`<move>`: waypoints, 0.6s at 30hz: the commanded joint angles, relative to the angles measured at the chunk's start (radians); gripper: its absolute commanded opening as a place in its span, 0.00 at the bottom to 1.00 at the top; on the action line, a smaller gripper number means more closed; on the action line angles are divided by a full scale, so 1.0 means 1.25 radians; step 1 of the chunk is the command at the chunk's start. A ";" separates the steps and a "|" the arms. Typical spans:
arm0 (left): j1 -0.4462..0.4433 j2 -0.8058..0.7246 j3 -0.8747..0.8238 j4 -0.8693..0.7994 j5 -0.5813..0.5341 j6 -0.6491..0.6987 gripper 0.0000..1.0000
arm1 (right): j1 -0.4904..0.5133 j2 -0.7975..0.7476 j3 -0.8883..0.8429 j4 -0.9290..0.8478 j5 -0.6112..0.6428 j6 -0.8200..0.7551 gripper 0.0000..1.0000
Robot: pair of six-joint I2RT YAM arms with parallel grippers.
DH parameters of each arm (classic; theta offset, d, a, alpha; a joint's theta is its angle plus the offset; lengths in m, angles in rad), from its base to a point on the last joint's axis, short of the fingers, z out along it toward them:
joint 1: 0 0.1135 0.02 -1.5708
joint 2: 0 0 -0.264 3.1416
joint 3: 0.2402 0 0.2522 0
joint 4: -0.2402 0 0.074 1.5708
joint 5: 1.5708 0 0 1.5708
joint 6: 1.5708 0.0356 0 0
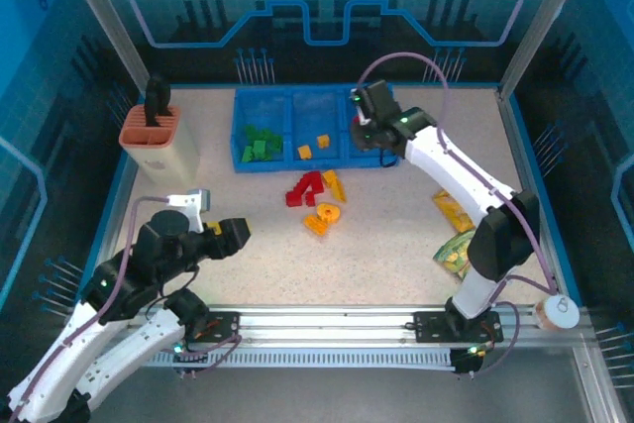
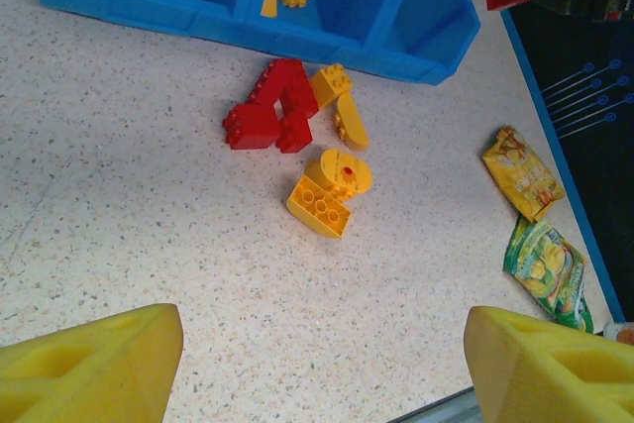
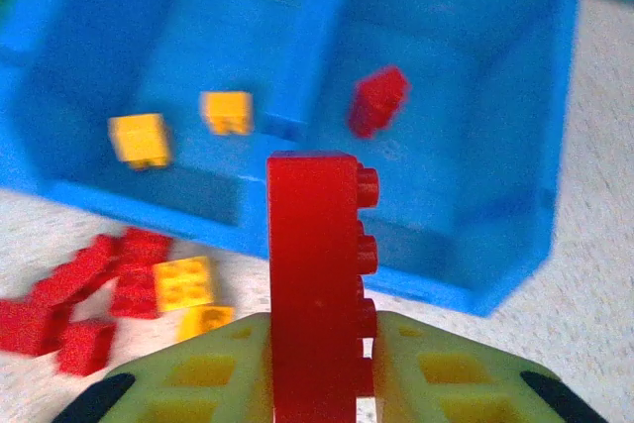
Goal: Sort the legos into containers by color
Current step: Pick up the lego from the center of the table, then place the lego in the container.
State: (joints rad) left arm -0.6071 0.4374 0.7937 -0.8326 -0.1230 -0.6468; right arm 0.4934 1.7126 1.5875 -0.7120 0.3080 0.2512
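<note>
Right gripper (image 3: 319, 354) is clamped on an upright red brick (image 3: 312, 245), which we see at the right end of the tray (image 1: 287, 167), with the right compartment (image 3: 466, 96) beneath it. Left gripper (image 2: 322, 364) gapes wide, holding nothing. Snack bags (image 1: 448, 210) lie at 4 o'clock of the loose pile (image 1: 317, 200), and a beige holder (image 1: 158, 141) stands at its 10 o'clock. Bare table (image 2: 119, 225) lies between the left gripper and that red and orange-yellow pile, which sits at the gripper's 3 o'clock, well apart. Left compartment (image 1: 260, 111) holds green bricks (image 1: 260, 144), middle compartment (image 1: 317, 111) two orange-yellow bricks (image 3: 139, 138), and the right one a lone red piece (image 3: 378, 101).
</note>
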 commanded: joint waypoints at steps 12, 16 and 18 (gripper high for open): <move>-0.007 0.011 -0.020 -0.025 0.001 0.001 0.75 | -0.055 0.235 0.106 0.015 -0.023 0.010 0.30; -0.007 0.012 -0.042 -0.015 0.010 -0.010 0.75 | -0.057 0.262 0.162 -0.009 -0.025 0.002 0.31; -0.008 0.015 -0.046 -0.007 0.012 -0.011 0.75 | -0.056 0.272 0.180 -0.021 -0.029 0.002 0.32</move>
State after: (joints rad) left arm -0.6083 0.4480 0.7502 -0.8341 -0.1226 -0.6533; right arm 0.4316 2.0254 1.7649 -0.7048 0.2611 0.2584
